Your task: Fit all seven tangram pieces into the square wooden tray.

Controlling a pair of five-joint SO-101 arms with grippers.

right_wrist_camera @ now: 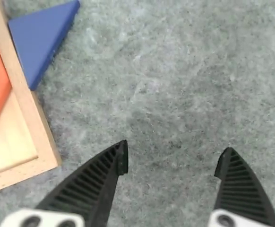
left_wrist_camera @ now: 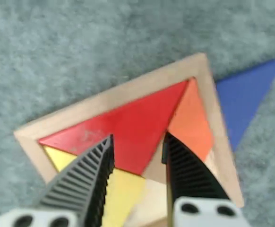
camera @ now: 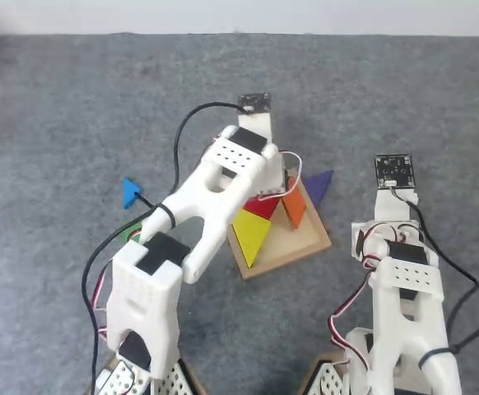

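Note:
The square wooden tray [camera: 293, 257] holds a red triangle [left_wrist_camera: 128, 123], an orange parallelogram [left_wrist_camera: 192, 123] and a yellow triangle [camera: 252, 230]. My left gripper [left_wrist_camera: 138, 139] hovers open over the red triangle, nothing between its fingers. A dark blue triangle [left_wrist_camera: 244, 94] lies on the carpet just outside the tray's rim [left_wrist_camera: 118, 92]. My right gripper [right_wrist_camera: 175, 149] is open over bare carpet, beside the tray's corner [right_wrist_camera: 31, 111] and short of the dark blue triangle [right_wrist_camera: 38, 33]. A small blue piece [camera: 130, 192] and a green piece [camera: 131, 234] lie to the left, the green one partly hidden by the left arm [camera: 223, 177].
Grey carpet covers the whole table. The left arm stretches across the tray's left side and hides part of it. The right arm [camera: 400, 271] stands to the right of the tray. Part of the tray floor [right_wrist_camera: 5, 146] near the orange parallelogram is bare.

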